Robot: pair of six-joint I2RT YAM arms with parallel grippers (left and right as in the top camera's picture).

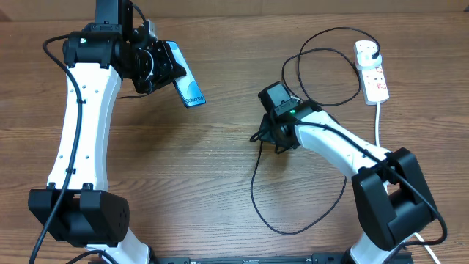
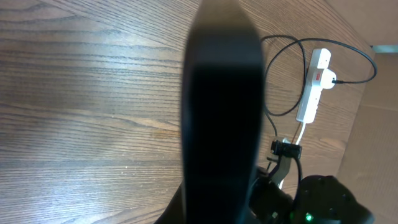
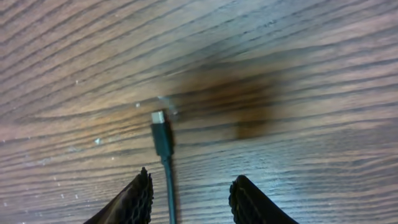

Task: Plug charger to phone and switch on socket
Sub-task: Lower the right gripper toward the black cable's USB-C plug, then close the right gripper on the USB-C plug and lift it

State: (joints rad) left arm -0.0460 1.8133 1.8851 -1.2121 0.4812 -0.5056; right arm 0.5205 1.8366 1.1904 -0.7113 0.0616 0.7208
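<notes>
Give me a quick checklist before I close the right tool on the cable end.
1. Left tool grips the phone: ok, the phone is held tilted.
2. Right tool open: ok, jaws apart.
3. Connector tip between the right tool's fingers: ok, it lies on the table, off-centre and not yet grasped.
4. Plug seated in the socket: ok, it appears to be pushed in.
5. Socket switch position: cannot tell, too small.
6. Phone's charging port facing the right tool: cannot tell, the port is not visible.
</notes>
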